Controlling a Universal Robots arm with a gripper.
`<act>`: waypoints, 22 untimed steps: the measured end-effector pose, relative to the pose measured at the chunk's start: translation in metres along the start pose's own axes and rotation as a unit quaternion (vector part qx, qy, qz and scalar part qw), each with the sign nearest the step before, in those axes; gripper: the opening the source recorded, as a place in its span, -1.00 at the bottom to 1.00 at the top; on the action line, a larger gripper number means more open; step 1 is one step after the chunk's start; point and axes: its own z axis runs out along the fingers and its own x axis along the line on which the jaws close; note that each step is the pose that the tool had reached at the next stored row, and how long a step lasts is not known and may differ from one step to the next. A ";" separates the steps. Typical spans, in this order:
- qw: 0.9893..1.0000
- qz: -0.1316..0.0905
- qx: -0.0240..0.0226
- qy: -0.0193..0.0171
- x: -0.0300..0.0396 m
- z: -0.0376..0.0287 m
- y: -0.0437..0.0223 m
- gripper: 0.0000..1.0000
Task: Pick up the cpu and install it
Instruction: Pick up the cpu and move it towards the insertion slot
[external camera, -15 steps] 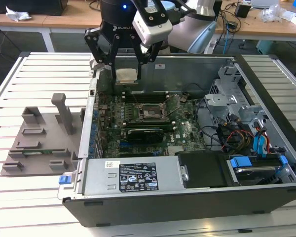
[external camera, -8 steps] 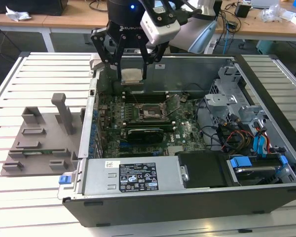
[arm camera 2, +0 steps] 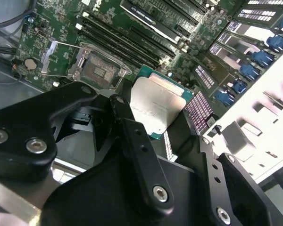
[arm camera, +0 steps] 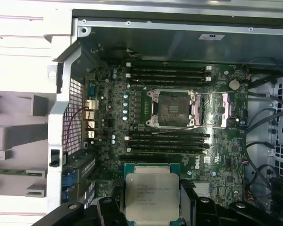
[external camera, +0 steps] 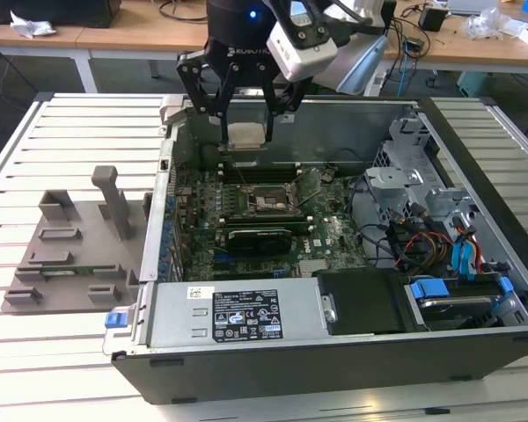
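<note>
My gripper hangs above the open computer case, shut on the cpu, a flat square chip with a silver-grey top plate. In both wrist views the cpu sits level between the black fingers, held by its edges. The motherboard socket lies open on the green board below, its metal load plate swung aside. The cpu is well above the board and offset from the socket.
The case's metal walls ring the motherboard. Memory slots flank the socket. Cables and drive bays fill the exterior view's right side. A grey plastic holder tray lies on the slatted table at the exterior view's left.
</note>
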 end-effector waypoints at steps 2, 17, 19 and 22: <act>1.000 0.000 0.000 0.000 -0.0018 0.0006 0.0001 0.09; 1.000 0.000 0.000 0.000 -0.0151 0.0054 0.0000 0.09; 1.000 0.000 0.000 0.000 -0.0163 0.0059 -0.0001 0.09; 1.000 0.000 0.000 0.000 -0.0209 0.0068 -0.0003 0.09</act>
